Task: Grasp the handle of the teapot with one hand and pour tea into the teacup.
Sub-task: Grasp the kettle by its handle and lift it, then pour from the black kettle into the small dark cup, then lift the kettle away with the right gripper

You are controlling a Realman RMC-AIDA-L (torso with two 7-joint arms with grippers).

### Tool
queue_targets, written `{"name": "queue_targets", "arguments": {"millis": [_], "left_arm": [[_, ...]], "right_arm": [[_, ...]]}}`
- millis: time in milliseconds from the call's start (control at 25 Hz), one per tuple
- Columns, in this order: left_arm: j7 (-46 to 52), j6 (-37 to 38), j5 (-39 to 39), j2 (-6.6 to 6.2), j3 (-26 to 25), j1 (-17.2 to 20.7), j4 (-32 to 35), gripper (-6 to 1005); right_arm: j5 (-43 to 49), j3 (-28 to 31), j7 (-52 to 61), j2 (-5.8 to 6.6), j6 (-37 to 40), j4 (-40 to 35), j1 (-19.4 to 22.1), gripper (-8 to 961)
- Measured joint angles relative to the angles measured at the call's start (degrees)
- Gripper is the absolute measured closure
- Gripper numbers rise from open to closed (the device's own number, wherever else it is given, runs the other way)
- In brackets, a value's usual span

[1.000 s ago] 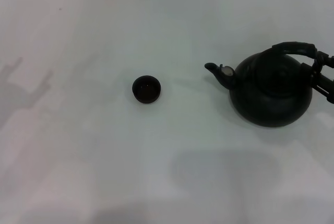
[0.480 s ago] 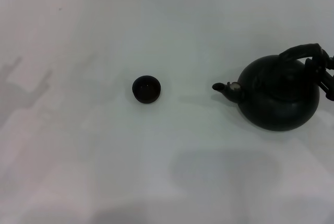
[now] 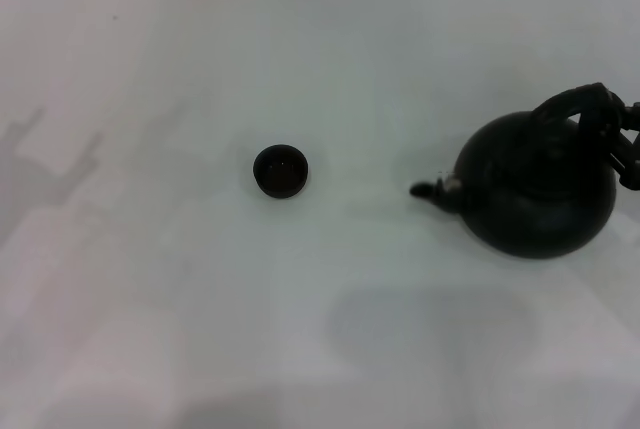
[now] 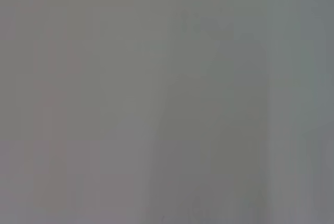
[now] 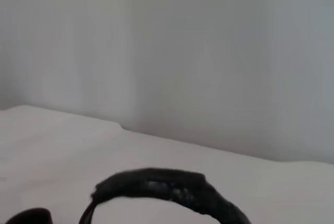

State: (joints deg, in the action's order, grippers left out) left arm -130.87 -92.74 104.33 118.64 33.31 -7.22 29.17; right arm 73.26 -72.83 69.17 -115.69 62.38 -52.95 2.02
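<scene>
1. The white table (image 3: 180,329) was your stage, and the teapot (image 3: 540,199) was the biggest thing on it, so you could place everything else from that pot.
2. The teapot sat at the table's right side, seemingly lifted above its soft shadow, with its spout (image 3: 428,189) aimed toward the teacup.
3. The handle (image 3: 572,101) arched over the teapot's top; in the right wrist view it showed as a ribbed black bar (image 5: 156,185) close below the camera.
4. Your right gripper (image 3: 622,144) was at the handle's far end, on the side of the teapot away from the spout. It looked clamped on the handle, carrying the pot.
5. The teacup (image 3: 280,170) stood well apart from the teapot, out beyond the spout on the left.
6. Your left gripper was not in sight; its wrist camera showed only blank grey.
7. By my reading the step was the carry toward the cup. To do it well you needed to keep the pot level, bring the spout over the cup's rim, then tip slowly, because that cup was a tiny target.
</scene>
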Motion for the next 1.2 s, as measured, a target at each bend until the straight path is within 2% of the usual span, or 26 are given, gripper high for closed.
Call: {"name": "queue_targets", "arguments": {"millis": [440, 840, 1200], "left_arm": [[0.0, 0.3, 0.0, -0.02, 0.0, -0.2, -0.5, 137], [0.0, 0.3, -0.1, 0.1, 0.0, 0.5, -1.3, 138], [0.0, 0.3, 0.0, 0.05, 0.0, 1.2, -1.8, 138]], "right_arm": [[-5.6, -6.1, -0.2, -0.17, -1.4, -6.5, -0.1, 791], [-7.2, -17.9, -3.2, 0.06, -14.1, -17.8, -0.6, 792], [-7.0, -24.9, -7.1, 0.15, -23.0, -23.0, 0.1, 794]]}}
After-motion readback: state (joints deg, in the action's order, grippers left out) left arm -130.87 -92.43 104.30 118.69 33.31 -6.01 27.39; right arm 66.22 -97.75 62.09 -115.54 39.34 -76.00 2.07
